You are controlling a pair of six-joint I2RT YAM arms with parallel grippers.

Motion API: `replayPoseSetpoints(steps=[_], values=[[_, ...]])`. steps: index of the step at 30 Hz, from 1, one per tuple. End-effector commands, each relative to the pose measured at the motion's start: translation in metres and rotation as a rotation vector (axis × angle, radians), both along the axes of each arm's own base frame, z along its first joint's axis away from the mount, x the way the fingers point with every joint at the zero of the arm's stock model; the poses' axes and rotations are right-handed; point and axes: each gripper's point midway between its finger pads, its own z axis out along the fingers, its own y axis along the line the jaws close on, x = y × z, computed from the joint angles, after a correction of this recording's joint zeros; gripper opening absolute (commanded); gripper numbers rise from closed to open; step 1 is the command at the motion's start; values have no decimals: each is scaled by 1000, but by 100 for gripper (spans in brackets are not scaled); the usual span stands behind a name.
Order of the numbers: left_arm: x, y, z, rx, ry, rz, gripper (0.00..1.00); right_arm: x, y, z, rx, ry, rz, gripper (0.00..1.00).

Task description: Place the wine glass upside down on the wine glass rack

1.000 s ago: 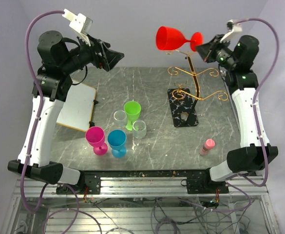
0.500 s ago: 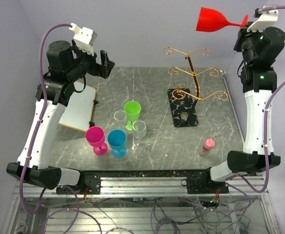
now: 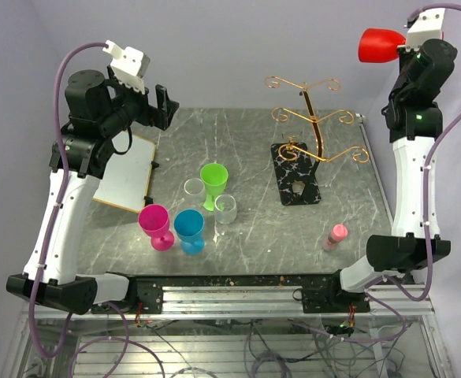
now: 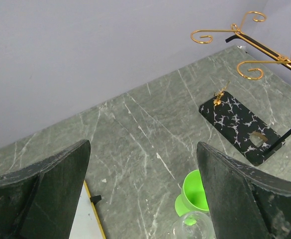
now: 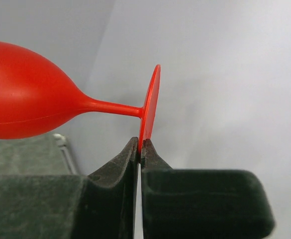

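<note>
Up high, right claw (image 5: 140, 145) pinches the wine glass (image 5: 31, 102) by its foot (left claw (image 4: 143, 149) apart).

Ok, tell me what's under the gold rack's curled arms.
Only the black marbled base of the wine glass rack, lying on the table; no glass hangs from the arms. Whatever lies beneath the base is covered.

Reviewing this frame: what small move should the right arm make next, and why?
Probably swing the red wine glass left toward the rack. The right gripper has its jaws shut on the rim of the foot, holding the glass sideways, high and well right of the gold arms, so closing that gap seems to come before tipping it bowl-down.
</note>
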Motion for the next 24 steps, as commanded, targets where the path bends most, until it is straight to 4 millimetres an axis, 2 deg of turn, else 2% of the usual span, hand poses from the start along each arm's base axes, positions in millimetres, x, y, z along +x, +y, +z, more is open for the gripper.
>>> replayPoseSetpoints(steps=[1,7,13,20,24], values=[[-3,7,2,18,-21,20,98,-1,-29,-6,-150,92,-170,0],[-4,9,1,24,-19,18,98,17,-39,-36,-302,239,-217,0],[-4,6,-2,19,-9,-1,98,41,-34,-73,-413,376,-161,0],[-1,5,-7,19,6,-5,98,63,-10,-112,-565,469,-80,0],[0,3,-8,16,11,-14,98,76,12,-134,-650,519,-11,0]])
